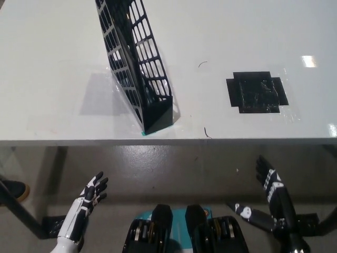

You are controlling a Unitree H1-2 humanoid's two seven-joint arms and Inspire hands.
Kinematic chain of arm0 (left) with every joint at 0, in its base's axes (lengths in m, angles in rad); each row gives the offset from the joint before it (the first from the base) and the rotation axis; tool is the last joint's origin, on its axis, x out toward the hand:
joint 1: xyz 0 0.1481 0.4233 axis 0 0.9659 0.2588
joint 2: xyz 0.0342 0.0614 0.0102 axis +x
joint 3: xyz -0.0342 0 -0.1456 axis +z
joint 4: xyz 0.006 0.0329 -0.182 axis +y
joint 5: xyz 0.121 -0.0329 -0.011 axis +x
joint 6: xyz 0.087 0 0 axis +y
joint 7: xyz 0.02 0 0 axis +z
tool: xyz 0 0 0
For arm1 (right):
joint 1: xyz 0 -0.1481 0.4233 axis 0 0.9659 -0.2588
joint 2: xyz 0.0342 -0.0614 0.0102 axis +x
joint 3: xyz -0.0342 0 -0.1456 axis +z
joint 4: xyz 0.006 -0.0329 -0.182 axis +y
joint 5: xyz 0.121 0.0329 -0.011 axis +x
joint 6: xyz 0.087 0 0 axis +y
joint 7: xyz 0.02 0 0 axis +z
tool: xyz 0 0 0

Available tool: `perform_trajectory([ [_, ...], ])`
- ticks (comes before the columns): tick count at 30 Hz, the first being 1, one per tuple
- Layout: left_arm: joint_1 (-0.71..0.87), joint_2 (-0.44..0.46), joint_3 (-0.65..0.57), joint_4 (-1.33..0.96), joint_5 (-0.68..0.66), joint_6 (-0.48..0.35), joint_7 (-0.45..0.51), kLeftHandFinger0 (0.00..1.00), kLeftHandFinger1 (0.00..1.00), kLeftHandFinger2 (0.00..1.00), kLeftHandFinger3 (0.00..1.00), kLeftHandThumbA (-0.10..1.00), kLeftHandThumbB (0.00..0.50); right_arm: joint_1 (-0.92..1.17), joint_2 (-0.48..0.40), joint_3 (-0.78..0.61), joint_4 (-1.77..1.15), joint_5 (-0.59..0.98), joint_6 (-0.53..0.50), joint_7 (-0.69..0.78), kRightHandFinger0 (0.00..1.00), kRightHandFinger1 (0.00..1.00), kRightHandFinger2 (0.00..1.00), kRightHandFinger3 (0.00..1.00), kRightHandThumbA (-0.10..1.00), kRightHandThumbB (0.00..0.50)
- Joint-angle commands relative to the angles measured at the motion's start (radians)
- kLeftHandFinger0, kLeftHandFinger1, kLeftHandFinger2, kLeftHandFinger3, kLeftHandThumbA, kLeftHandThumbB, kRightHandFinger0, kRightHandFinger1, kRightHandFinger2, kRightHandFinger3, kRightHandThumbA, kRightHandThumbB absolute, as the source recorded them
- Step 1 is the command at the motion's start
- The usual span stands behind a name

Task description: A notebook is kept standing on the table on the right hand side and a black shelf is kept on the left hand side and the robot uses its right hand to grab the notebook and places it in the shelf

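**Bright light on a white table**

The table (63, 42) is lit brightly from above and looks almost pure white. A small shiny spot of glare (309, 60) sits near the right edge. The black shelf (138, 68) throws a soft grey shadow (100, 95) to its left. The floor (174, 163) below is dimmer. The picture looks sharp, though the corners may bend slightly.

White bench (52, 63) fills the top half, kinda glossy, with a bright light glare (309, 61) near its right edge. A black tape patch (257, 91) sits right of centre. Below its front edge there's grey concrete floor (174, 168), and a dark shoe (13, 187) at far left.
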Motion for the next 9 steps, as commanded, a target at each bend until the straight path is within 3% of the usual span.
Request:
perform_trajectory([
  [1, -0.023, 0.004, 0.011, -0.017, 0.001, -0.049, 0.014, 1.0, 1.0, 1.0, 1.0, 1.0, 0.114, -0.006, 0.01, -0.015, -0.013, 0.035, -0.061, 0.044, 1.0, 1.0, 1.0, 1.0, 1.0, 0.294],
  [5, -0.022, 0.004, 0.013, -0.02, -0.016, -0.04, 0.006, 1.0, 1.0, 1.0, 1.0, 1.0, 0.126, -0.001, 0.008, -0.017, -0.015, 0.036, -0.055, 0.054, 1.0, 1.0, 1.0, 1.0, 1.0, 0.271],
  [9, -0.023, 0.002, 0.013, -0.019, -0.008, -0.037, 0.012, 1.0, 1.0, 1.0, 1.0, 1.0, 0.137, -0.008, 0.009, -0.02, -0.008, 0.038, -0.067, 0.059, 1.0, 1.0, 1.0, 1.0, 1.0, 0.307],
])
